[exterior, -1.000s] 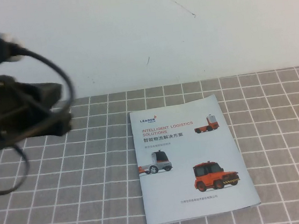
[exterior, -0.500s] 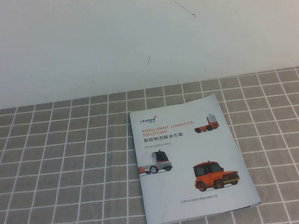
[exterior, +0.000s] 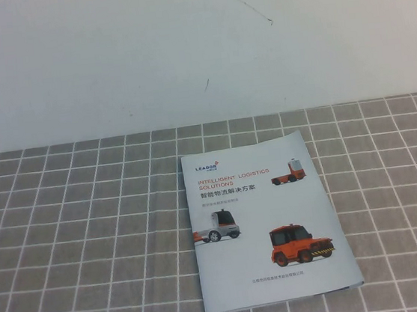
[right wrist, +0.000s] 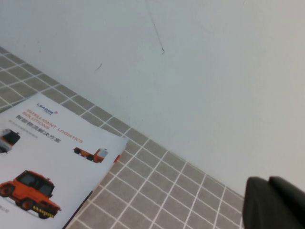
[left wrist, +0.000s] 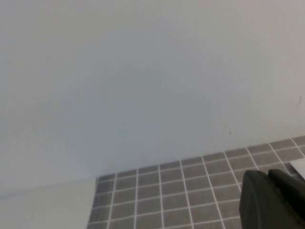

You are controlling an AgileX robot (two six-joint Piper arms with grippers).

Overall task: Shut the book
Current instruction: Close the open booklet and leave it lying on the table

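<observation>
Already the book (exterior: 265, 221) lay shut, cover up, mid-desk (exterior: 67, 240). Left pincer (left wrist: 272, 200) and right pincer (right wrist: 274, 202) sat outside the high view, off the book — apart or together, couldn't tell. Risk: a needless re-approach could snag the cover edge and reopen it.

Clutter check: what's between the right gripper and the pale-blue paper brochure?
Bare grey checked tablecloth, per the right wrist view, separates the right gripper from the pale-blue brochure. The left gripper hangs off to the brochure's left.
</observation>
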